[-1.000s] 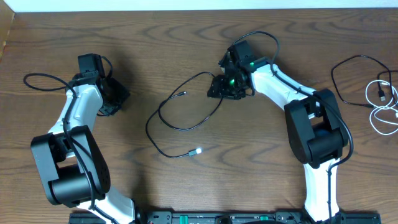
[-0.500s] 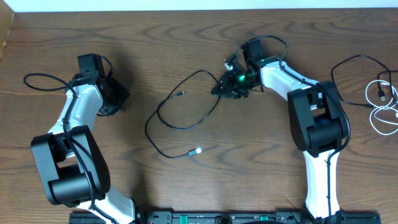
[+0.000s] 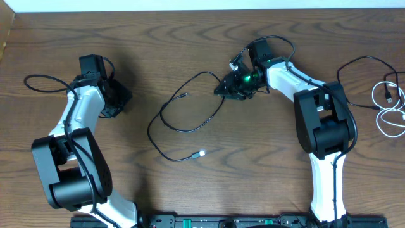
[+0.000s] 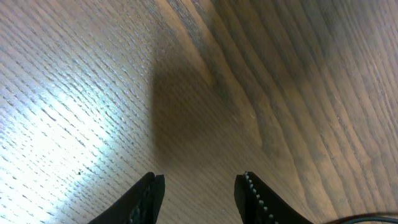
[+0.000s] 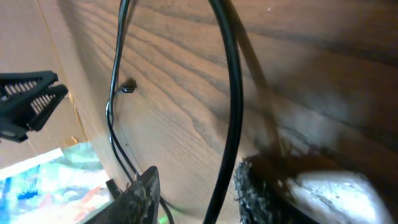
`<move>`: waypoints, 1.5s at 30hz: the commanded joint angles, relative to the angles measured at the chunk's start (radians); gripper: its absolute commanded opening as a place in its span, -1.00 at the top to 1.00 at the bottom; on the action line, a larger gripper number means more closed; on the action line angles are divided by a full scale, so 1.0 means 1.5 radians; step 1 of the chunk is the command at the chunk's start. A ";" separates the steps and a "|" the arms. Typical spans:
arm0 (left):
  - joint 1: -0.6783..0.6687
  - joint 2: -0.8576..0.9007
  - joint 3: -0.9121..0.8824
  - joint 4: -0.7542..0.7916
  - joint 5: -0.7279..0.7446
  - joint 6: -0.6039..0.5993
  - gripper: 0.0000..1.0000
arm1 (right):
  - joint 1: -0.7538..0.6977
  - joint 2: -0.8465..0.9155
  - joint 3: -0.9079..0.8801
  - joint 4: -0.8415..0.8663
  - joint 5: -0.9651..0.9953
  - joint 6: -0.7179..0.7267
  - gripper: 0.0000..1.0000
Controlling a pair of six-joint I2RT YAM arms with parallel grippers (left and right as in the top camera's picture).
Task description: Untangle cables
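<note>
The black cable (image 5: 235, 112) sprawls in a loose loop at the middle of the table (image 3: 285, 183), its far right end running between the right gripper (image 3: 231, 87) fingers, which stand parted and unpinched; the white cable (image 3: 387, 96) bunches at the right edge, well apart. The left gripper (image 4: 199, 183) hangs part-open and empty at the left

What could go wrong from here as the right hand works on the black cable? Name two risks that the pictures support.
1. The black cable lies loose between the open fingers of the right hand, near one side; closing could pinch it off-centre and let it slip.
2. Overhead, its loop seems to cross itself; a pull might tighten that crossing rather than free it.
</note>
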 commanded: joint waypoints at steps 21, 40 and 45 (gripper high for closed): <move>-0.001 0.004 -0.004 -0.003 -0.002 -0.003 0.16 | -0.019 -0.007 -0.025 0.016 0.021 -0.074 0.98; -0.001 0.004 -0.004 -0.002 -0.002 -0.003 0.15 | 0.045 -0.500 -0.025 0.093 0.149 -0.333 0.98; -0.001 0.004 -0.004 -0.002 -0.002 -0.003 0.16 | 0.047 -0.587 -0.025 0.125 0.120 -0.367 0.98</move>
